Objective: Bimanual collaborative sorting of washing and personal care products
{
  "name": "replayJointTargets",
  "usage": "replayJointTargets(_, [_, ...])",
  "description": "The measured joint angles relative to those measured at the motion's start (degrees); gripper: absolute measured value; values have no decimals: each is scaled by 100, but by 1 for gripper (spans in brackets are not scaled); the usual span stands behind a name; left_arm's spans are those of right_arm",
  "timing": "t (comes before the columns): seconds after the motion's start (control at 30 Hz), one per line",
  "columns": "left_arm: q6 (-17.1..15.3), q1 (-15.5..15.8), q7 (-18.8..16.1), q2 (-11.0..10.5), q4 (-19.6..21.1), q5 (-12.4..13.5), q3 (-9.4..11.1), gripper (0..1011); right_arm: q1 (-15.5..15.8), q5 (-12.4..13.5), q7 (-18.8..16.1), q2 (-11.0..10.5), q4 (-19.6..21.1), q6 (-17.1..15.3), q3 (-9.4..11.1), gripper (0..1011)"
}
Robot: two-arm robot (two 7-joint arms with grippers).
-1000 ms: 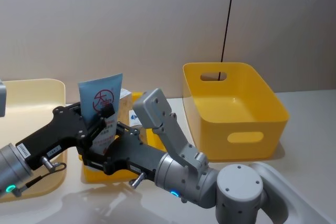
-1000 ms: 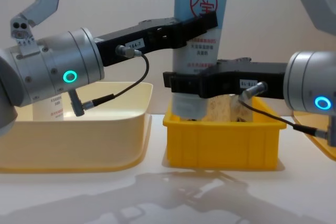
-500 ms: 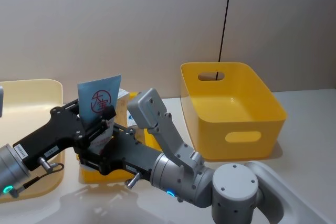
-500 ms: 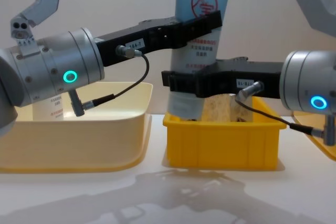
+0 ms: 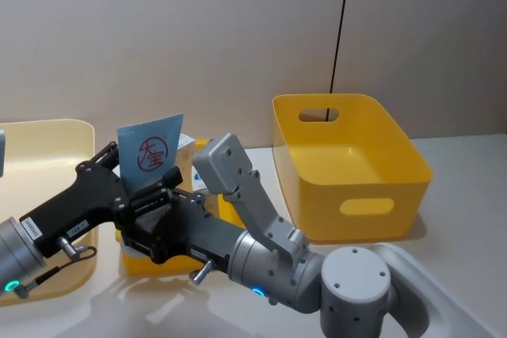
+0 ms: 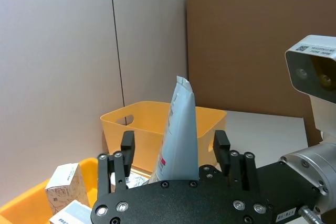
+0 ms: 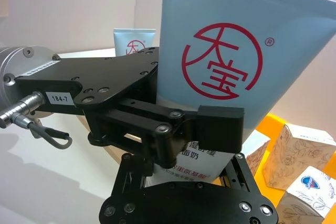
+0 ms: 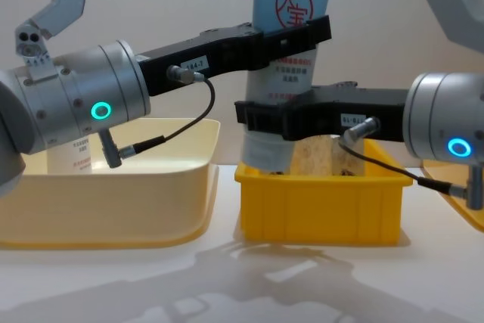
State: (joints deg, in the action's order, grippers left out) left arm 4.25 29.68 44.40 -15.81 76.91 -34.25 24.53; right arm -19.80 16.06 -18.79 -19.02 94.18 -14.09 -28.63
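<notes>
- The pale-blue squeeze tube (image 8: 291, 5) stands upright, cap down, over the small yellow tray (image 8: 318, 202), with both arms on it; this reads as a hand-over between them
- The left gripper (image 6: 173, 150) brackets the tube's upper half with its jaws spread and a gap on either side, so it carries nothing
- The right gripper (image 8: 265, 120) crosses the tube's lower part; as nothing else supports the tube, I judge its jaws pinch it
- Both forearms reach in almost level, left above right, meeting over the tray
- Patterned cartons (image 7: 296, 153) sit in the tray, and a second tube (image 8: 72, 158) stands in the cream bin (image 8: 113, 187)
</notes>
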Motion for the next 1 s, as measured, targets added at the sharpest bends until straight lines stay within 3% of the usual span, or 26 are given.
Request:
replayJointTargets(0.17, [0,0,0,6,0,0,0,1000,72,-33,69,-35,74,2,76,556])
replayJointTargets(0.53, [0,0,0,2,0,-1,0,999,373,-146,444,-190,367,-35,420,505])
replayJointTargets(0.83, [0,0,0,0,0,0,0,1000,660,-280,873,-328,620,-35,830,505])
replayJointTargets(1.0, [0,0,0,0,0,-1,0,1000,789,-377,1121,-380,700,118,1085,505])
